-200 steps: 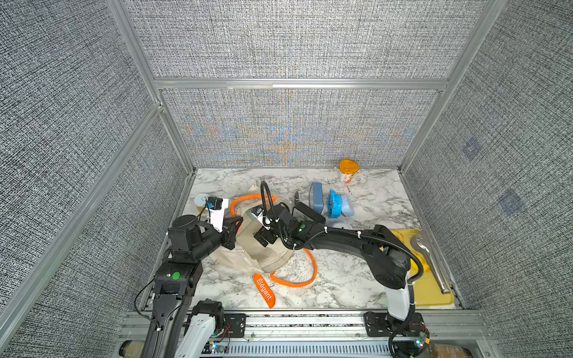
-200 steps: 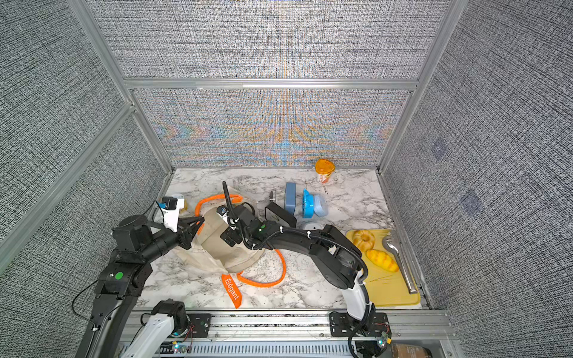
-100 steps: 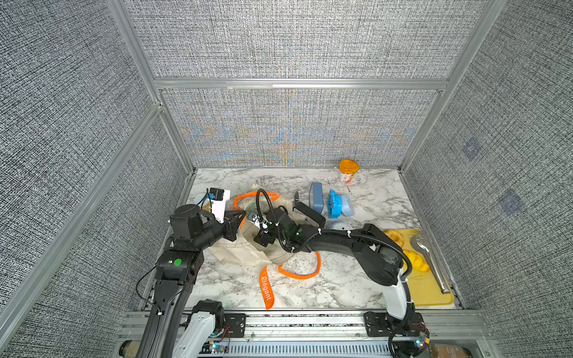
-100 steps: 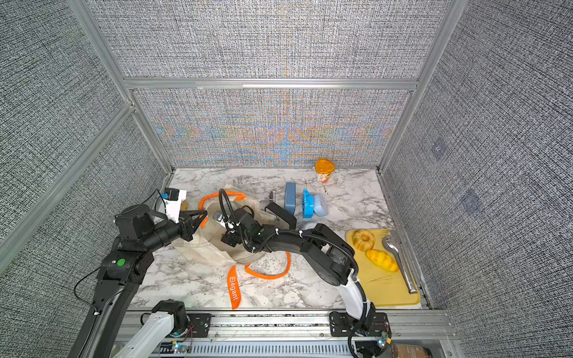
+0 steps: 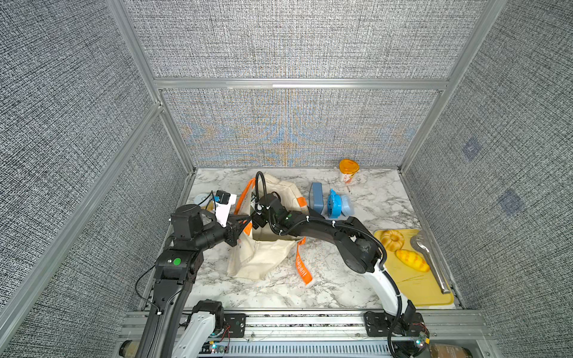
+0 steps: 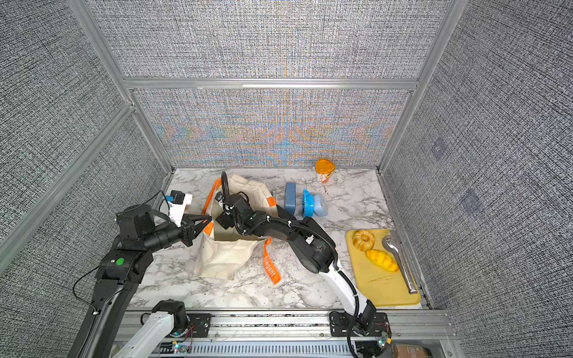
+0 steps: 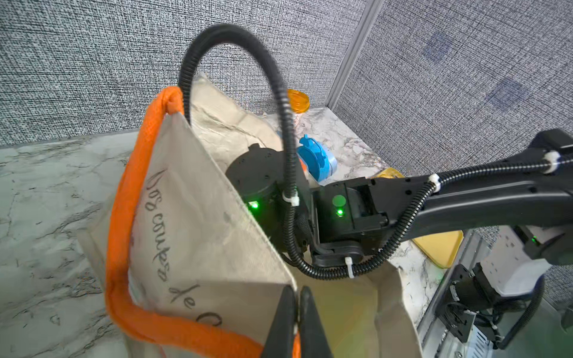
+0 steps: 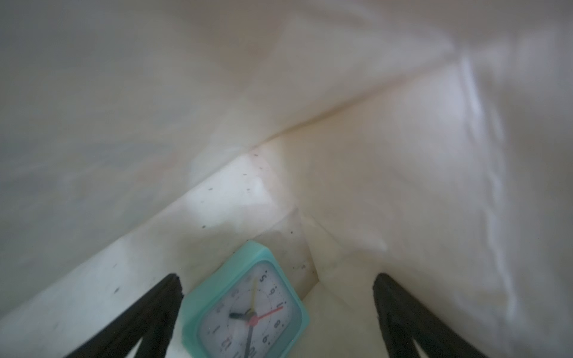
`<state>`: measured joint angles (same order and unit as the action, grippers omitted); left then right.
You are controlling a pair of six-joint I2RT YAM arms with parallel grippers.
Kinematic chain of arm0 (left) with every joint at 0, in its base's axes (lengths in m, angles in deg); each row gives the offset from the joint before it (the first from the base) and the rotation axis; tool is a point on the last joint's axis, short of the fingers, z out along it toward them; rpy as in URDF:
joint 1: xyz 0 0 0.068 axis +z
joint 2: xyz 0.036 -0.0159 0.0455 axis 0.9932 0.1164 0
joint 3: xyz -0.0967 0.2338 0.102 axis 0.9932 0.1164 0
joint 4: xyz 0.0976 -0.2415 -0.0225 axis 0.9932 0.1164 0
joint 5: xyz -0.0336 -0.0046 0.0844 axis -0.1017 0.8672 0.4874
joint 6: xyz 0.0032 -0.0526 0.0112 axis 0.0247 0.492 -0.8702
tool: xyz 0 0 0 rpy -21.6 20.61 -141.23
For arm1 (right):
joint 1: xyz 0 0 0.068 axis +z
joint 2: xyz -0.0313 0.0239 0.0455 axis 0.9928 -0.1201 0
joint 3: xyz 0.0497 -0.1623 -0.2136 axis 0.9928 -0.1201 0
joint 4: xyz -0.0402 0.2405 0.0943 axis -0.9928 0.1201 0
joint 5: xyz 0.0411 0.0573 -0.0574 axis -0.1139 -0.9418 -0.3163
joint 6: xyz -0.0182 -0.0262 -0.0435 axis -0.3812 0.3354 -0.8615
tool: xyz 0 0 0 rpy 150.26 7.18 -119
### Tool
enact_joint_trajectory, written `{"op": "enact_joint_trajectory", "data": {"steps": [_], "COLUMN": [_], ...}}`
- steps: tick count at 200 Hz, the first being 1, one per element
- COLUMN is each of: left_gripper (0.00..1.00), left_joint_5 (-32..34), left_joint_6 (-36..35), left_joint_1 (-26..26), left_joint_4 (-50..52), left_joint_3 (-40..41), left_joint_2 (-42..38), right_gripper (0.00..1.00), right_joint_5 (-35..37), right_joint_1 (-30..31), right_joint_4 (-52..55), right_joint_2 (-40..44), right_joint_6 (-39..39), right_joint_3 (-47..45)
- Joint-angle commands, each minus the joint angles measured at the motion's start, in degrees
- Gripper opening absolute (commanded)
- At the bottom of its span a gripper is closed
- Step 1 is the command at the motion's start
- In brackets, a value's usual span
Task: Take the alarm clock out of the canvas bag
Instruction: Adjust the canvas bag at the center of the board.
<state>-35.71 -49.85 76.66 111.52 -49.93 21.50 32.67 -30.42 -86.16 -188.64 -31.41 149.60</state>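
Note:
The cream canvas bag (image 5: 263, 254) (image 6: 228, 255) with orange handles (image 7: 124, 198) stands on the marble table with its mouth held open. My left gripper (image 7: 297, 293) (image 5: 246, 220) is shut on the bag's left rim. My right arm's wrist (image 5: 273, 210) (image 6: 240, 207) dips into the mouth, and its gripper is hidden there in both top views. Inside the bag, my right gripper (image 8: 276, 279) is open. The mint-green alarm clock (image 8: 248, 313) lies face up on the bag's floor between its fingers (image 8: 167, 291), close to one of them.
To the right of the bag stand a blue box (image 5: 316, 195), a blue round gadget (image 5: 336, 203) and an orange-lidded cup (image 5: 348, 170). At the right lies a yellow cutting board (image 5: 415, 288) with two bread pieces and metal tongs (image 5: 431, 263). Walls enclose three sides.
My left gripper has pulled the bag's rim up and back, so the bag stands more open. My right wrist has gone deeper into the mouth. An orange handle moved back from the front.

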Motion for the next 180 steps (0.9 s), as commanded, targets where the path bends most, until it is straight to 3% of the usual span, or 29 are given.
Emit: {"op": "enact_joint_trajectory", "data": {"steps": [1,31,56,83,91,99,106,135,147,180], "left_gripper": [0.00,0.00,0.00,0.02,0.08,0.27,0.37,0.61,0.66,0.66], "left_joint_5": [1.28,14.24,23.05,24.07,23.81,24.21,24.75,30.18,32.23,35.22], "left_joint_6": [-3.43,-6.30,-8.08,-7.00,-6.16,-4.06,-2.65,-0.03,0.22,3.33], "left_joint_1": [-0.04,-0.09,-0.06,-0.03,0.01,-0.06,-0.09,-0.04,-0.02,0.02], "left_joint_4": [-1.33,-1.18,-7.01,-15.03,-15.79,-15.74,-15.14,-10.89,-7.89,-1.54], "left_joint_3": [-1.36,-2.03,-0.34,2.87,2.89,2.56,2.30,0.78,-0.94,-7.06], "left_joint_2": [-0.01,-0.51,-0.55,1.07,2.15,3.05,3.46,0.53,-0.40,-0.54], "right_gripper": [0.99,0.99,0.99,0.99,0.99,0.99,0.99,0.99,0.99,0.99], "right_joint_5": [-0.19,-2.05,-5.84,-9.77,-10.37,-10.43,-9.79,-11.03,-11.78,-10.97], "right_joint_1": [0.94,4.80,9.33,15.69,17.51,18.79,19.39,17.77,16.95,15.19], "right_joint_4": [4.62,4.41,5.43,9.68,11.61,13.41,14.86,14.01,12.84,12.40], "right_joint_2": [0.74,8.01,13.86,15.00,14.14,13.03,12.02,9.59,9.23,10.08], "right_joint_6": [6.13,9.13,9.53,10.01,8.95,8.20,8.46,11.67,12.06,12.80], "right_joint_3": [-0.08,-9.27,-16.06,-15.32,-13.60,-11.74,-10.28,-8.82,-8.87,-8.49]}}
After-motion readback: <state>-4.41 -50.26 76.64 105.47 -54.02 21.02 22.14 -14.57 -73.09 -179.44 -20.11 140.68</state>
